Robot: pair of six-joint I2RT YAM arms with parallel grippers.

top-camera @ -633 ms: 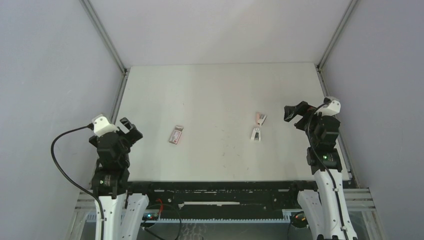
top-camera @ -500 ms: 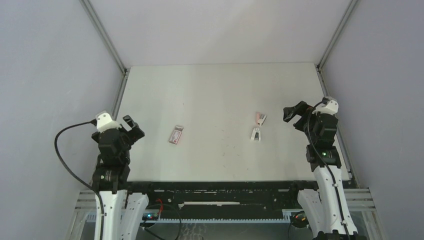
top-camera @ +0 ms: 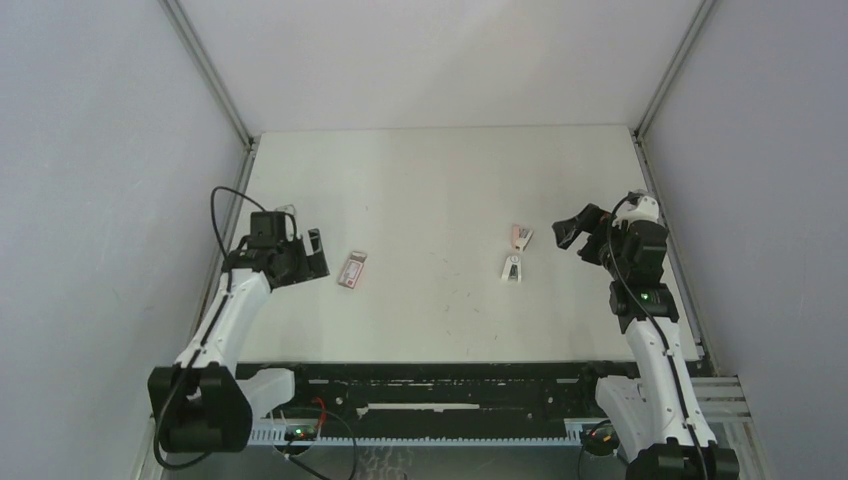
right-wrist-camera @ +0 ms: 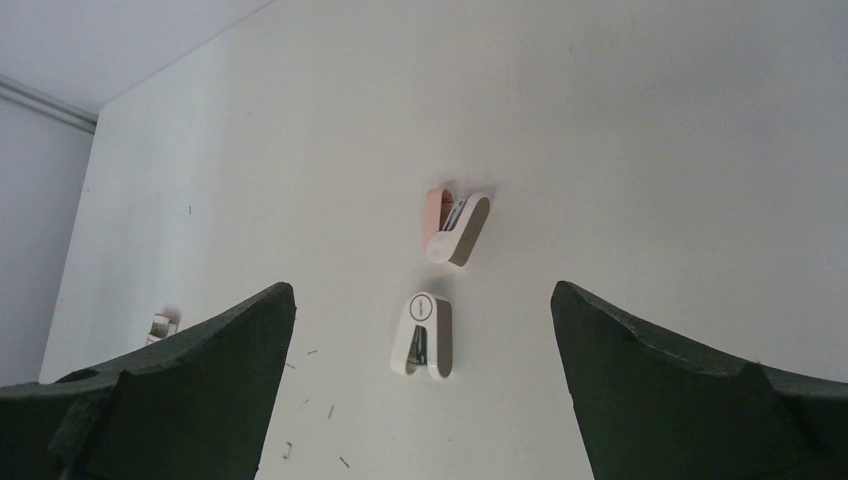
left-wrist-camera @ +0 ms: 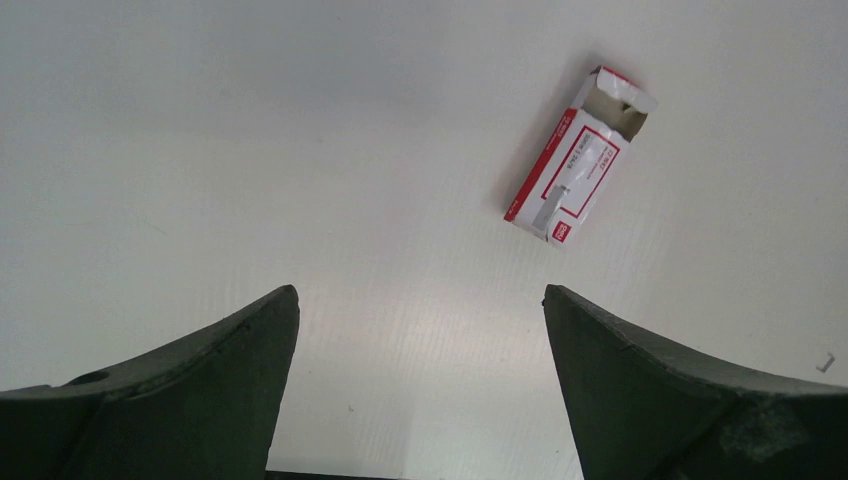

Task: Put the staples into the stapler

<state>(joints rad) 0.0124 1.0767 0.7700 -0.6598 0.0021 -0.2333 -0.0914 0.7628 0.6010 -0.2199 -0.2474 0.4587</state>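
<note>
A red-and-white staple box (top-camera: 352,269) lies flat on the table left of centre, its end flap open in the left wrist view (left-wrist-camera: 577,169). A white stapler (top-camera: 512,268) and a pink-and-white stapler (top-camera: 521,237) lie on their sides right of centre; both show in the right wrist view, white (right-wrist-camera: 424,337) and pink (right-wrist-camera: 456,227). My left gripper (top-camera: 312,253) is open and empty, just left of the box; in its own view (left-wrist-camera: 420,300) the box lies ahead to the right. My right gripper (top-camera: 568,232) is open and empty, right of the staplers (right-wrist-camera: 422,300).
Several loose staples (right-wrist-camera: 310,410) lie scattered on the table near the white stapler. One loose staple (left-wrist-camera: 826,362) lies near the box. Grey walls with metal rails (top-camera: 238,190) bound the table on both sides.
My left arm has swung forward and reached out over the table toward the staple box. My right gripper has shifted slightly left toward the staplers.
</note>
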